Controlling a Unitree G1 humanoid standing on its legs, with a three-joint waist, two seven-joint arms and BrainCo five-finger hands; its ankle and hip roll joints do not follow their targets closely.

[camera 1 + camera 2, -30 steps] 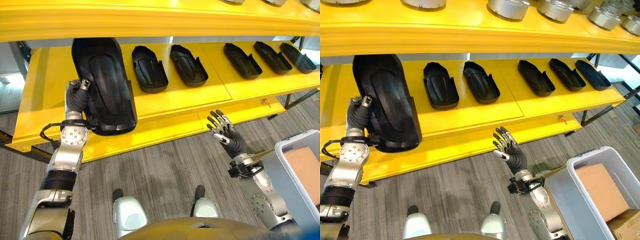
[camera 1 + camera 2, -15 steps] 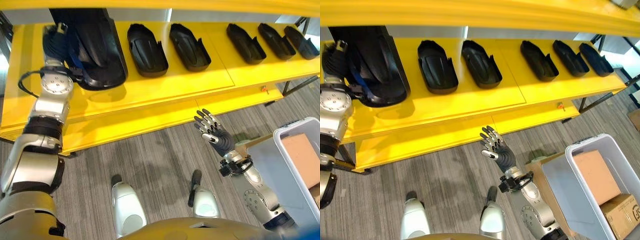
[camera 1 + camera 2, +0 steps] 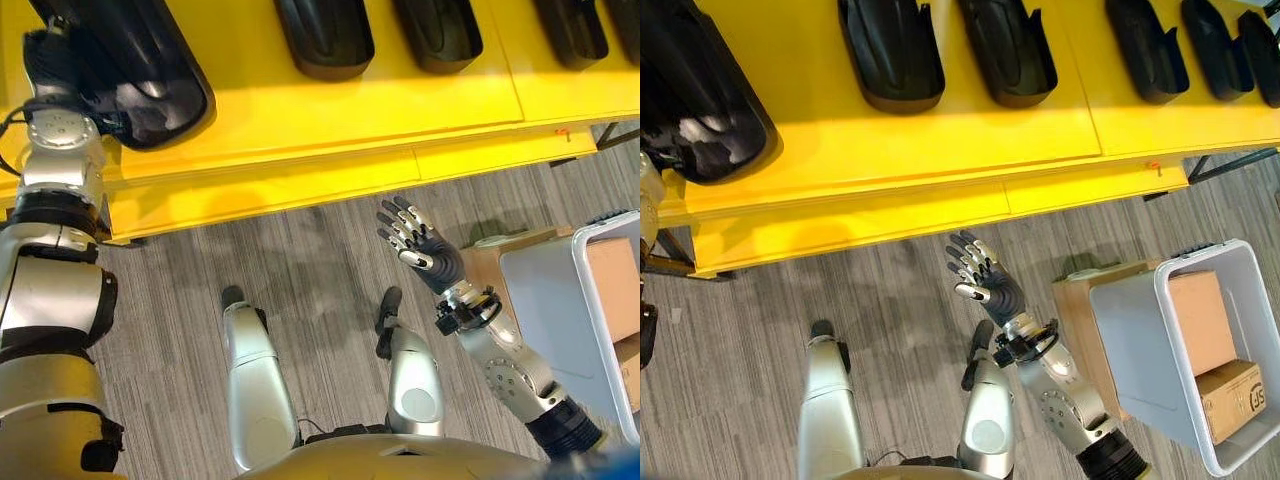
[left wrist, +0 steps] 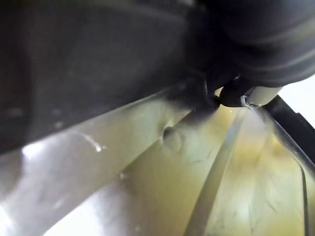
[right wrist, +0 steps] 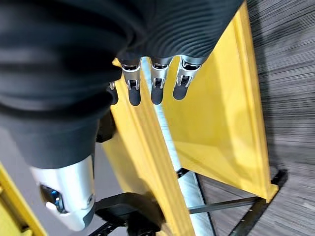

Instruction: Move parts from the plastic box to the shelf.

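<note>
Left hand point(image 3: 48, 62) at black part point(image 3: 140, 75) on yellow shelf's point(image 3: 300, 110) left end, finger state unclear; right hand point(image 3: 415, 240) fingers spread, empty, above floor.

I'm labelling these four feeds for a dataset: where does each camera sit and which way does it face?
Left eye view: head, looking down; left hand on black part, yellow shelf.
Right eye view: same scene; open right hand, plastic box.
Left wrist view: against the part.
Right wrist view: along its fingers toward the shelf.

Cardboard boxes point(image 3: 1227, 398) and grey carpet floor point(image 3: 890, 290)
</note>
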